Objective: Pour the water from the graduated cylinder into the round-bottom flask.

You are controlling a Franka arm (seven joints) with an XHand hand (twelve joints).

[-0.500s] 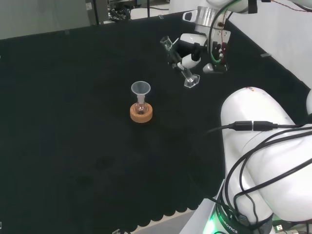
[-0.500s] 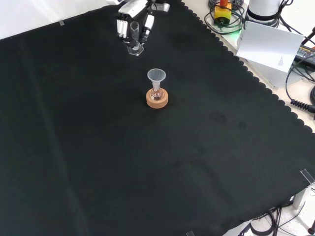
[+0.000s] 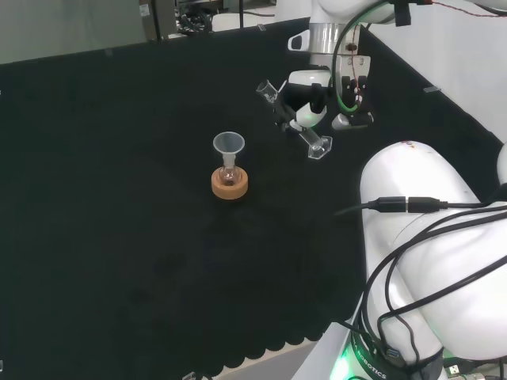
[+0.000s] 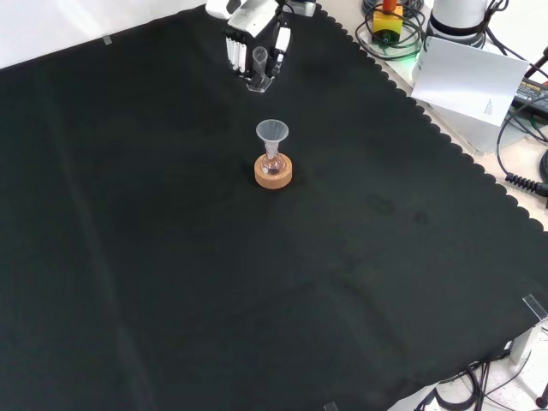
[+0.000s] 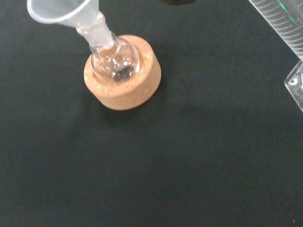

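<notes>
Black cloth [image 3: 119,198] under tilted cylinder-gripping hand [image 3: 305,99]

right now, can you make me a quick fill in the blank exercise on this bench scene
1. The hand holds the graduated cylinder tilted, off the ____.
2. The round-bottom flask sits in a ____ ring.
3. A clear ____ stands in the flask's neck.
4. In the head view, the cylinder's open mouth points toward the view's ____.

Missing words: cloth; cork; funnel; left
</notes>
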